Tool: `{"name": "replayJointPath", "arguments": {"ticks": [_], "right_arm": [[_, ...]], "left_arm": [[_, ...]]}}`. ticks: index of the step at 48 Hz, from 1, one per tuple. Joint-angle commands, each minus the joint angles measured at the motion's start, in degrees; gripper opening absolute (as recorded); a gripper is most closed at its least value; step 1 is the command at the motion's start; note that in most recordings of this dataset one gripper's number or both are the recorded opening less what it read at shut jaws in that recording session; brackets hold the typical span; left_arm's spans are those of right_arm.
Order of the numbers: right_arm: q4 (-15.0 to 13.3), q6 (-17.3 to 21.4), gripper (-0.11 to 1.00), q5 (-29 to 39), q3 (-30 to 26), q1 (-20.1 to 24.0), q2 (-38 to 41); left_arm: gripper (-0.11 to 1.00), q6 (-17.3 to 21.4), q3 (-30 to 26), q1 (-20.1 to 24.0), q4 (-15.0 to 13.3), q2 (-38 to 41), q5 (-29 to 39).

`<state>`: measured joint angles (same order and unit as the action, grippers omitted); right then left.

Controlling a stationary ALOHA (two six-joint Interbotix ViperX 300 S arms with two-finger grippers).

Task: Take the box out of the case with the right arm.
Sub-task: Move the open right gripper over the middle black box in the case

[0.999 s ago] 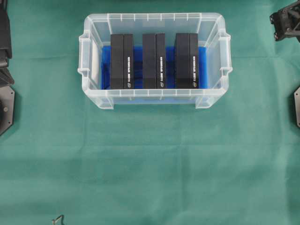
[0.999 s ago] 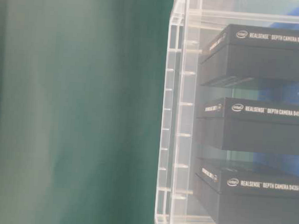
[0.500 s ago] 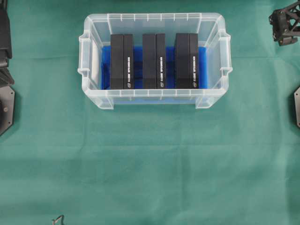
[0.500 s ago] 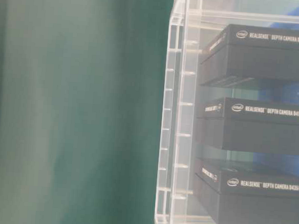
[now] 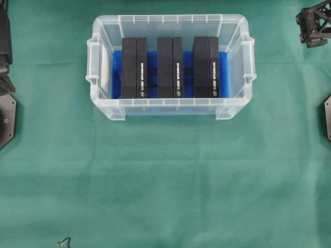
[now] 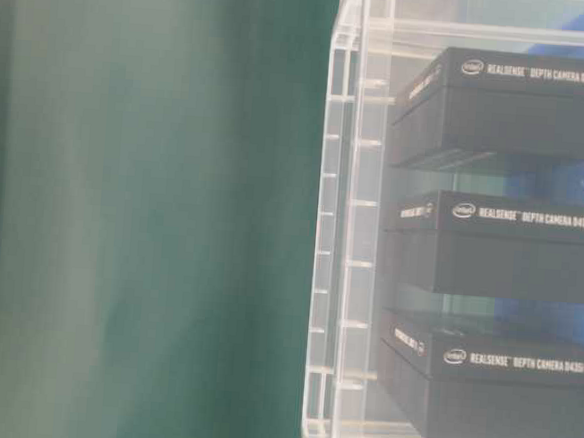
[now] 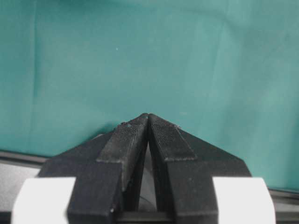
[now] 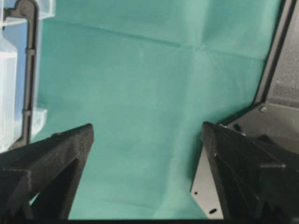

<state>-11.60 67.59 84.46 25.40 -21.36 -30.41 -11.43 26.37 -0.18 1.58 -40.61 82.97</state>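
Narrow gaps separate three boxes (image 5: 170,67) inside the case (image 5: 170,108).
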Motion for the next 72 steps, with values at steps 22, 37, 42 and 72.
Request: {"name": "replayJointPath", "arguments": {"ticks": [22,37,42,72], "right_arm": [[2.20,2.81,0.97,-4.39,-3.78,0.26,4.75],[2.46,7.47,0.97,-5.27,-15.29,3.52,17.40],[2.37,8.88,0.97,-5.27,-20.21,5.10,21.88],[2.37,14.85,0.97,-3.87,-40.78,10.72,39.29]], "left_arm": [[0.11,0.35,-1.58,1.14,0.79,-0.26,-0.09],[0.11,-0.26,-2.11,1.14,0.79,0.88,-0.26],[0.11,-0.26,-2.72,1.14,0.79,1.76,0.09],[0.11,-4.48,-5.71,1.14,0.62,2.99,4.04]]}}
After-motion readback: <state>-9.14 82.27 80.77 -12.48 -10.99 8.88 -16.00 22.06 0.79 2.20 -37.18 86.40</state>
